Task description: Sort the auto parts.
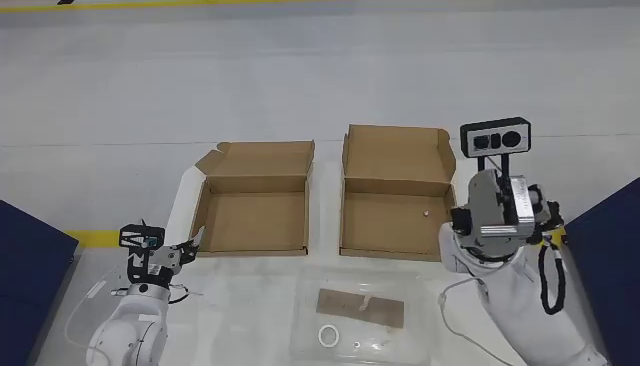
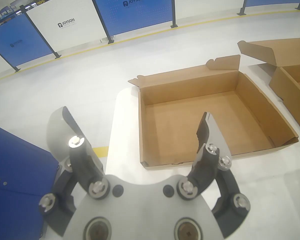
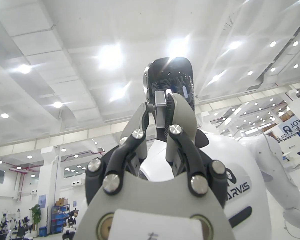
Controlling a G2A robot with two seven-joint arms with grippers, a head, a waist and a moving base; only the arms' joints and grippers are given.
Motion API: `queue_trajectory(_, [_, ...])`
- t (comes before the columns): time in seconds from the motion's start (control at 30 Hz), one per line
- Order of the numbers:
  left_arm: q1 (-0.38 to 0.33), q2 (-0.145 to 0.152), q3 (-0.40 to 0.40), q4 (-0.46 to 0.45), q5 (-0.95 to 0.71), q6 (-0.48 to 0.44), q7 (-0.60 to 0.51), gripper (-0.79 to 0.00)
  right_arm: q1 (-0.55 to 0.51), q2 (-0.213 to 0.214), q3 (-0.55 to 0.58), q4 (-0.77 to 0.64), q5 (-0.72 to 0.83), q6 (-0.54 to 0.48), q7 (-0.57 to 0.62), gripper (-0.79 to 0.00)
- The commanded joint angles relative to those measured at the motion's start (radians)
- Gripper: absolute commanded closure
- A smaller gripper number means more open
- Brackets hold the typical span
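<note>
I have the left pincer (image 2: 136,118) released, jaws spread wide with nothing between them. It hangs low over the near left corner of the white worktop (image 1: 250,286), and from above I see the left pincer (image 1: 185,249) just off the near left corner of the left box (image 1: 255,221). In the left wrist view the left box (image 2: 170,126) lies straight ahead of the fingers, its lid flap folded back on the far side. The right box (image 2: 290,81) sits beside it with a narrow gap between them.

My right pincer (image 3: 158,103) points upward and is clenched on a small grey metal block (image 3: 160,116), which is pinched between the two fingertips. The right arm is raised at the near right corner of the right box (image 1: 385,221).

Both boxes are open brown cardboard, side by side in the middle of the worktop. A small pale piece (image 1: 426,210) lies on the floor of the right box, close to its right wall. I cannot tell what kind of part it is.

Nearer to me, in front of the gap between the boxes, there is a clear tray (image 1: 305,311). A flat brown card slab (image 1: 360,308) lies in it, and a white ring (image 1: 328,335) rests at its near left.
</note>
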Motion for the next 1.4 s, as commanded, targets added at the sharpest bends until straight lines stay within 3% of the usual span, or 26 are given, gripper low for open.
queue_trajectory(0.0, [0.000, 0.000, 0.000, 0.000, 0.000, 0.000, 0.000, -0.785, -0.001, -0.007, 0.005, -0.003, 0.011, -0.026, 0.019, 0.000])
queue_trajectory(1.37, [0.000, 0.000, 0.000, 0.000, 0.000, 0.000, 0.000, -0.785, -0.046, -0.069, 0.098, -0.014, -0.246, 0.079, -0.012, 0.000])
